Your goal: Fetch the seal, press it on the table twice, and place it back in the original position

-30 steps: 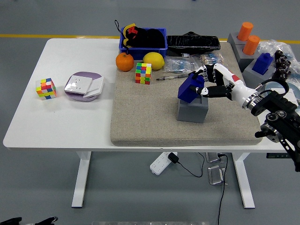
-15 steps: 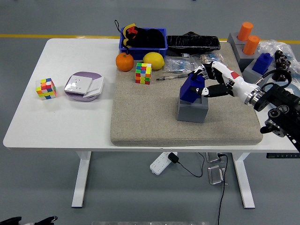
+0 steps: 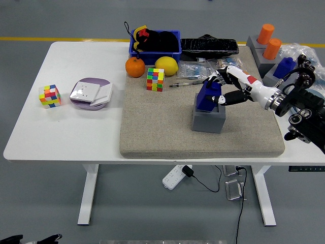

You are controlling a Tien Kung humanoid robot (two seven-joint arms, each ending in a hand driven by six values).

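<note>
seal (image 3: pixel 207 96), a blue block, sits tilted in the top of its grey holder (image 3: pixel 208 119) (the base it stands in), on the beige mat (image 3: pixel 152 127), right of that mat's middle. right hand (image 3: pixel 228 87) reaches in from the table's right edge and its fingers (image 3: pixel 216 77) are closed around the seal's upper part, thumb side low, other fingers over the top. white table (image 3: pixel 66 132) carries the mat on its right half. near the mat's far edge lie an orange (image 3: pixel 135 67), a lemon (image 3: pixel 166 65) and a colour cube (image 3: pixel 155 80). at the mat's far right corner stand more grey holders with orange seals (image 3: pixel 269 40) and another blue one (image 3: pixel 284 67).
</note>
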